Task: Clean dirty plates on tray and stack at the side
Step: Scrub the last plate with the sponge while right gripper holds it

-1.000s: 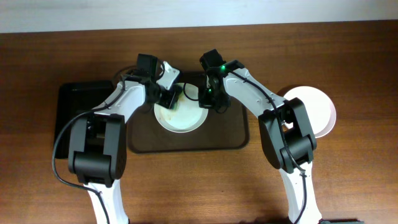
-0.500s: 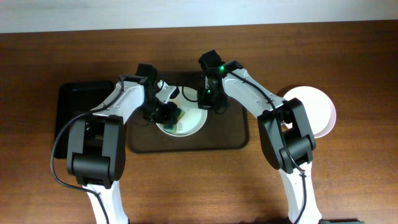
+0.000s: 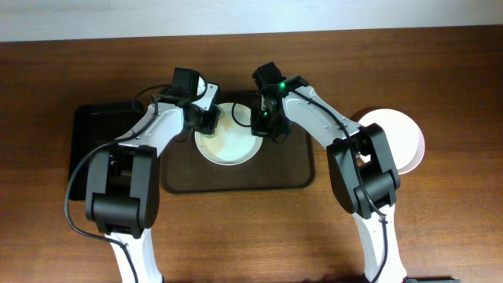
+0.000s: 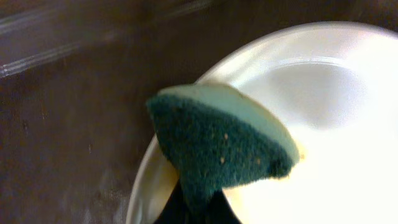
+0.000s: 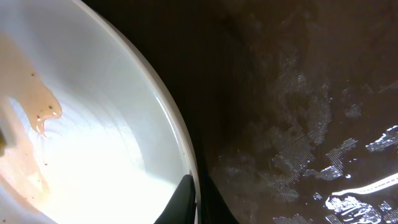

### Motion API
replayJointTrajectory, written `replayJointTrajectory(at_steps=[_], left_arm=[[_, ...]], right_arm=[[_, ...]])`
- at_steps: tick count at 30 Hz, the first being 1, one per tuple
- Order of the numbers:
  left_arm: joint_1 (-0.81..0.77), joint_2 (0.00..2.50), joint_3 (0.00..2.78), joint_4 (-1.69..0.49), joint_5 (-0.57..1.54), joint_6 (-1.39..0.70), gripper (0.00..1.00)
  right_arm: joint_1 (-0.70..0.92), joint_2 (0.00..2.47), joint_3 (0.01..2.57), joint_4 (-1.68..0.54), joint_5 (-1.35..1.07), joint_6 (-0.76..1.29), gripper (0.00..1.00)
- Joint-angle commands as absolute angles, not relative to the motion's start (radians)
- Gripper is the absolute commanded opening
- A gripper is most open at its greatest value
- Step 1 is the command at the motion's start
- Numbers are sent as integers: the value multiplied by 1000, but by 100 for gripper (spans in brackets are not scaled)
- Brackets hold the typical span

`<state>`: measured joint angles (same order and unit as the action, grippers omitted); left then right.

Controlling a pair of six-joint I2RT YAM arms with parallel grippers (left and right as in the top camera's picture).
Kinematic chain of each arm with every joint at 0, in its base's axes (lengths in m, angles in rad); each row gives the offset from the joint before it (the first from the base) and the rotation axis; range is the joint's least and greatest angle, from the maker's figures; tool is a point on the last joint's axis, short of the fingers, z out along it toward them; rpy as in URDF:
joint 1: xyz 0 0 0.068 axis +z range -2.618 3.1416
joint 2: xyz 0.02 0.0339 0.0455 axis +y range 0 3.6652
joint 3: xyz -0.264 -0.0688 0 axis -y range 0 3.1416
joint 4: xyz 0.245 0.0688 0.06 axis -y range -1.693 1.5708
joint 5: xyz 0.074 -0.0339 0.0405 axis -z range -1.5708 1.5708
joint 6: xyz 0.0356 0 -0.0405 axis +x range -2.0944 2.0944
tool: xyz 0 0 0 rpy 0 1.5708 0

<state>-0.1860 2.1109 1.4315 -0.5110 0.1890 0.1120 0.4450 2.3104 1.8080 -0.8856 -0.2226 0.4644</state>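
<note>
We see left jaws pinching a sponge (image 4: pixel 221 149) at the plate (image 4: pixel 323 93) edge, right jaws clamping its rim, both mostly cut off

Wooden table (image 3: pixel 251 236) — sponge (image 4: pixel 217 146) — black tray (image 3: pixel 90 130)
</note>
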Motion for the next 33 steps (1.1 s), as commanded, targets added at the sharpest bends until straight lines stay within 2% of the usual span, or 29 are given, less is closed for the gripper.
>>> replayJointTrajectory(at_steps=[1,4,6,9,13,20,22,24,28,33], left_arm=[[-181,2132,1411,-652,255,84,0],[-181,2132,1411,-677,526,182,0],[-181,2132,1411,-638,557,173,1],[-178,2132,1411,-565,459,69,0],[-179,2132,1411,-532,190,-15,0],[-203,2132,1412,-533,168,-15,1],[-209,2132,1415,-536,188,-15,28],[-209,2131,1459,-583,224,-15,43],[-208,2131,1567,-703,220,-15,44],[-208,2132,1575,-765,213,9,44]], right_arm=[[451,2346,1772,-896,-172,460,4],[451,2346,1772,-895,-172,460,4],[451,2346,1772,-895,-172,460,4],[451,2346,1772,-893,-172,460,4],[451,2346,1772,-892,-172,460,4],[451,2346,1772,-892,-172,453,4],[451,2346,1772,-892,-172,453,4],[451,2346,1772,-892,-172,453,4],[451,2346,1772,-892,-172,453,4],[451,2346,1772,-892,-172,450,4]])
